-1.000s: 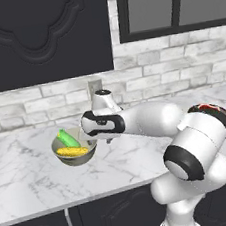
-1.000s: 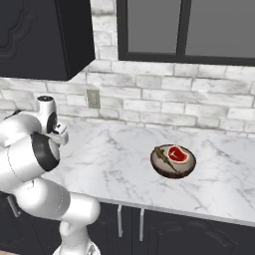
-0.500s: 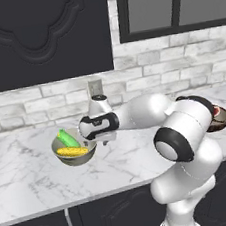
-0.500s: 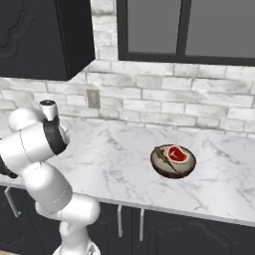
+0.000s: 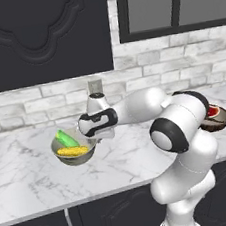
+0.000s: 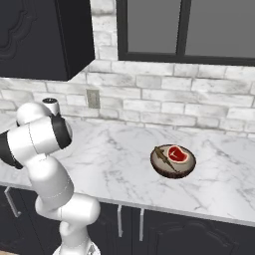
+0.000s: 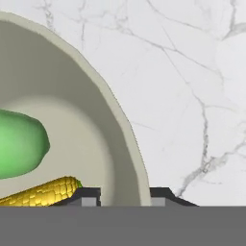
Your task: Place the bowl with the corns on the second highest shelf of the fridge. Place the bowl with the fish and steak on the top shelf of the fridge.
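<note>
The bowl with the corns (image 5: 77,159) is a pale grey-beige deep bowl on the marble counter, at left in the left base view. It holds a yellow cob (image 5: 72,151) and a green-husked cob (image 5: 66,138). My gripper (image 5: 95,140) is at its right rim. In the hand view the gripper (image 7: 125,194) straddles the bowl's wall (image 7: 115,110), one fingertip (image 7: 89,196) inside and one outside, closed against it. The dark brown bowl (image 6: 164,172) holding the red steak (image 6: 178,154) and an olive-brown sprig sits further right on the counter. The fridge and its shelves are out of view.
A grey brick wall with an outlet (image 6: 92,98) backs the counter. Dark upper cabinets (image 5: 39,39) hang above the left side and a window (image 6: 184,27) sits above the right. The counter's front edge (image 5: 95,195) runs over dark lower cabinets.
The jaws have closed from wide open onto the bowl's rim. The arm's elbow has swung up and over toward the bowl. The bowl has stayed in place.
</note>
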